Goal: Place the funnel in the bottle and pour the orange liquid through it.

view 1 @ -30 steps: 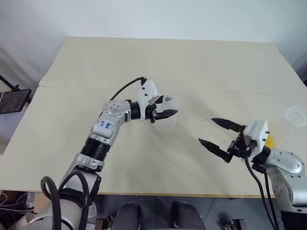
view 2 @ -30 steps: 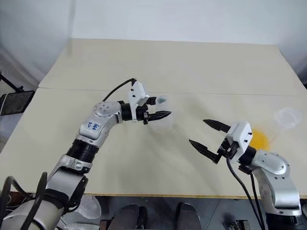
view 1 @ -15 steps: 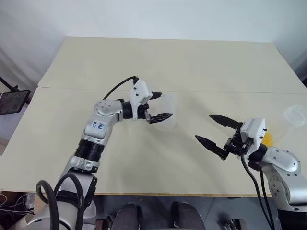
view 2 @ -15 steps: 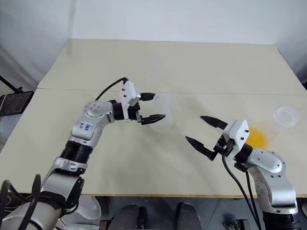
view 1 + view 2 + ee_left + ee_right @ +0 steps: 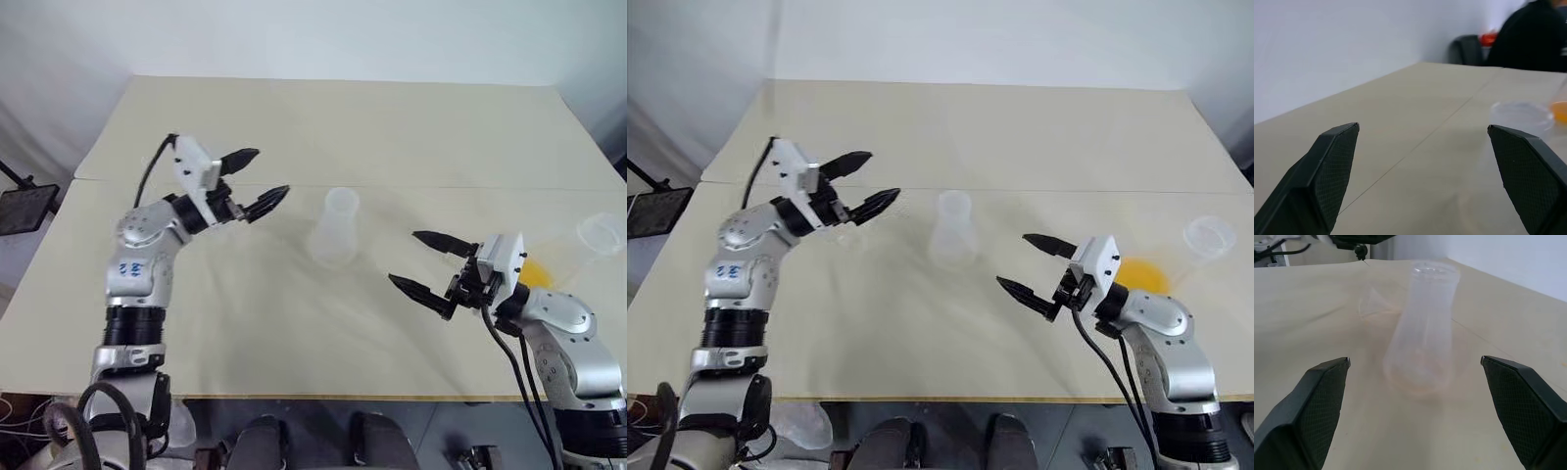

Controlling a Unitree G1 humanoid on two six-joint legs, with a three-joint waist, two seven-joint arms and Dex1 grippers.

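Left eye view: the bottle [image 5: 333, 230] stands upright and empty about the middle of the counter [image 5: 343, 127], on the near side of the seam that runs from the left edge to the right edge. My left fingers [image 5: 265, 201] are spread wide and hold nothing, raised over the left part of the counter, well apart from the bottle. My right fingers [image 5: 436, 239] are just as wide and bare, pointing at the bottle from the right-edge side without touching it.

The funnel [image 5: 1374, 303] lies on its side on the counter beyond the bottle as my right wrist sees it, toward the left edge; it is faint, so I cannot tell exactly how its stem points. The orange liquid [image 5: 1141, 276] sits near the right edge, close behind my right wrist, in the bottom of a tall clear cup.

I judge the first step is in hand: the funnel is not yet in the neck. Next my left fingers should drop to the funnel, take it by the rim, turn the stem down and seat it, perhaps with the right fingers steadying the bottle.

The rim of the cup [image 5: 602, 233] with the orange liquid shows at the right edge, and a person in dark clothes [image 5: 1533, 34] sits beyond the counter. Nothing lies between my fingers and the funnel; the light bottle could tip if nudged.
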